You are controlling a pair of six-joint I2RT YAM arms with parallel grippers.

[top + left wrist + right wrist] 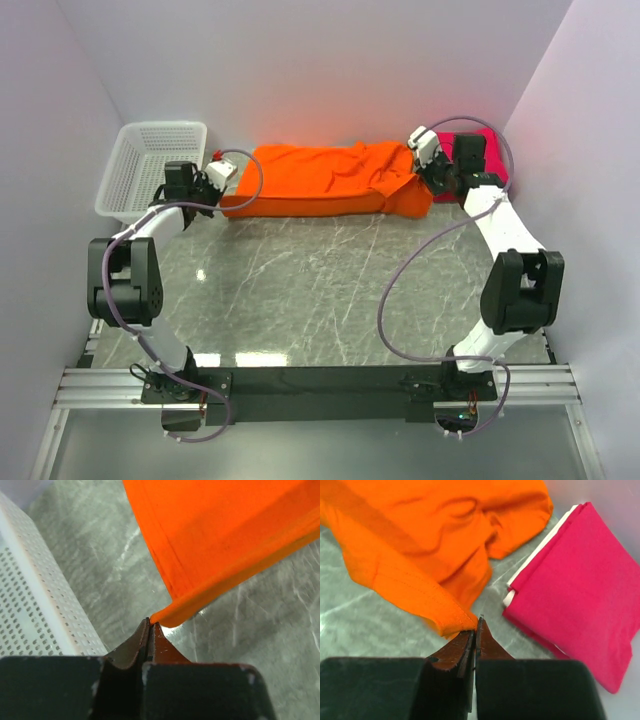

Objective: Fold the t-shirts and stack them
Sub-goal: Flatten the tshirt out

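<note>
Orange t-shirt [320, 180]: stretched out as a long, rumpled band across the far side of the desk [320, 300], running left to right between the two arms. Left end near the white mesh basket [150, 165] but apart from it. Right end just beside the folded crimson-pink t-shirts [580, 580] in the far right corner, with a strip of grey marbled desk between them.

Left pincer [149, 622]: pressed closed, with the folded left corner of the orange t-shirt caught at the very tips.

Right pincer [476, 622]: likewise closed tight, nipping the stitched hem corner at the right end.

Crimson-pink t-shirts: a flat rectangle lying on the desk, with a white layer [535, 555] peeking out along the edge that faces the orange t-shirt.
</note>
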